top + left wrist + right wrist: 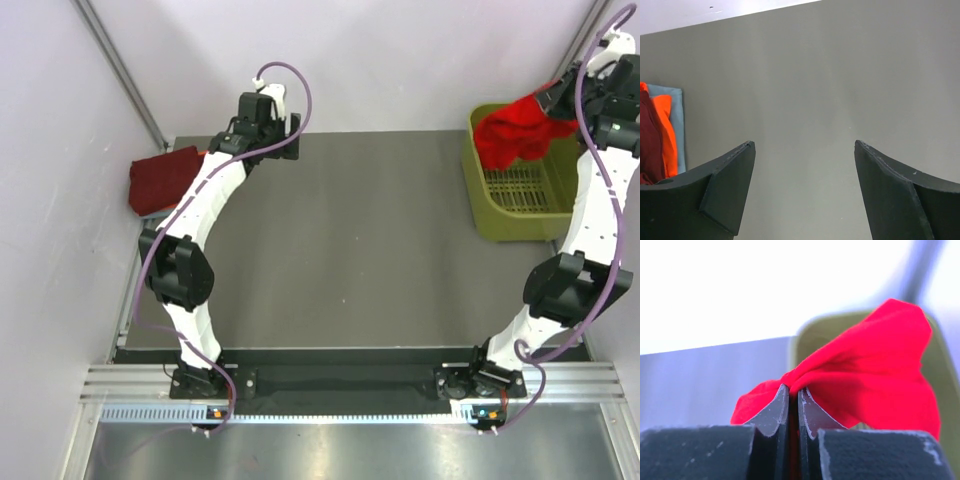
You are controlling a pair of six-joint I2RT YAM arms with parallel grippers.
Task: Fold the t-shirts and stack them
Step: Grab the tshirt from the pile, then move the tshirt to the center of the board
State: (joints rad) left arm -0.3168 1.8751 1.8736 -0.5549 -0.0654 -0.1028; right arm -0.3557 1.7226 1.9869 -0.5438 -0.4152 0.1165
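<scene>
Right gripper [794, 390] has its two fingers pressed together on a fold of the bright red shirt [875, 370], pinching the cloth right at the tips. The shirt hangs bunched from that pinch above the olive-green basket [500, 228] at the far right of the table [350, 230], drooping over the basket's far left corner. Whether any cloth touches the basket I cannot tell. A grip on one bunch like this suits lifting the shirt out, but it leaves the cloth crumpled, so it will likely need spreading flat on the bare middle of the table before any fold.

Left gripper [804, 144] is spread wide and holds nothing, poised over bare table near the far left. Just beside it lies the stack of folded shirts [163, 180]: dark maroon on top, orange beneath, grey-blue at the bottom, well apart from the basket. I judge that this placement keeps the centre free for folding. The open left gripper is too far away to take a second corner of the red shirt.
</scene>
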